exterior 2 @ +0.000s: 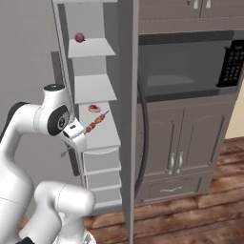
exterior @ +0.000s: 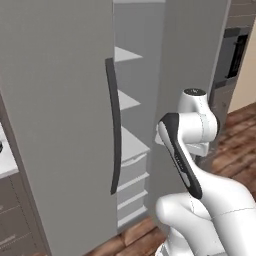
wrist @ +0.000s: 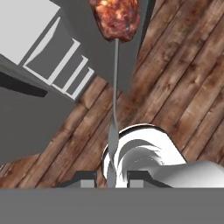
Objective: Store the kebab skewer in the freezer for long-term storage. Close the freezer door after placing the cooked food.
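Left base view: the freezer (exterior: 140,125) stands open, its door (exterior: 55,125) swung toward the near right, the long dark handle (exterior: 115,127) running down the edge of the closed door at the left. Pale shelves (exterior: 131,142) and drawers (exterior: 132,187) show in the gap. No lettering can be read on any panel. The white arm (exterior: 195,150) reaches toward the opening from the near right.

Right base view: the skewer (exterior 2: 96,120) hangs over the third shelf (exterior 2: 102,136), tilted, meat end up and to the far right, just above the shelf and beside a small reddish piece of food (exterior 2: 94,108). A round red item (exterior 2: 79,37) sits on the top shelf. The claw (exterior 2: 78,134) grips the skewer's lower end. To the right is a dark oven (exterior 2: 190,64) with a keypad (exterior 2: 232,62) — its marks too small to read.

Hand view: the claw (wrist: 111,177) is clamped on the thin metal stick, fingers (wrist: 87,178) apart on either side of it. The stick runs up to a reddish-brown meat chunk (wrist: 116,17), over the drawers (wrist: 61,61) and wood floor (wrist: 183,78).
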